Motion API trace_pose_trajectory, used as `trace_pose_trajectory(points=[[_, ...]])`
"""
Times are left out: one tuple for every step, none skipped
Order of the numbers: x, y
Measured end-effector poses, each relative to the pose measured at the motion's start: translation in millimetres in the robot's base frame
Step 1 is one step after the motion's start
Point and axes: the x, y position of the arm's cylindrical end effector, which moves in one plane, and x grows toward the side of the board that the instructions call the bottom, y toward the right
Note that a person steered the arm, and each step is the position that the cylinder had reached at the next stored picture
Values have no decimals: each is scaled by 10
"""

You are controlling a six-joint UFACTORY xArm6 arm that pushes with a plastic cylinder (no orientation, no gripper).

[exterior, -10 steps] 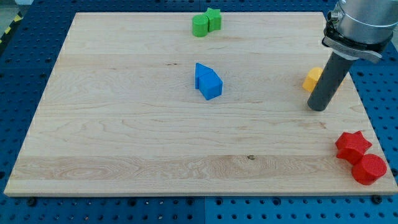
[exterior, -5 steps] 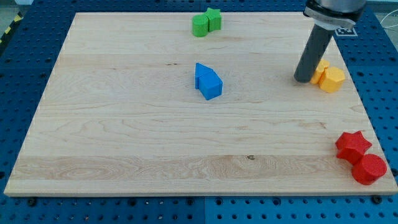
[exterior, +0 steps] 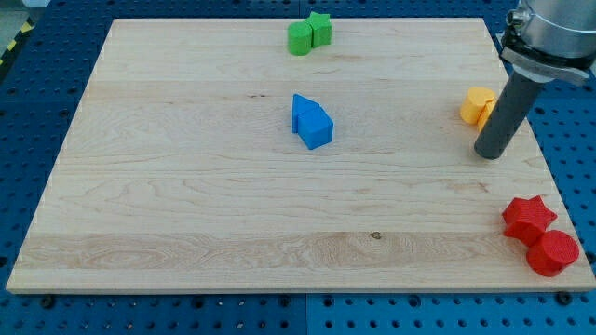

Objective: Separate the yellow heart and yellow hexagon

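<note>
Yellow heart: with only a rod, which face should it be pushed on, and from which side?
Probably its right face, pushing toward the view's left. The yellow heart shows left of the yellow hexagon; the rod hides much of the hexagon, but their seam is seen. My tip sits apart, below-right of it.

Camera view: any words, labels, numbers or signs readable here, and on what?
None can be read. The wooden board, the coloured blocks and the dark rod above my tip carry no print. A yellow-black striped strip at the view's top left is a pattern, not text.
</note>
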Motion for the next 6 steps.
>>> trace_pose_trajectory(points=[[-299,86],[-563,87],[-684,87],[-525,101],[-203,283],[-213,507]])
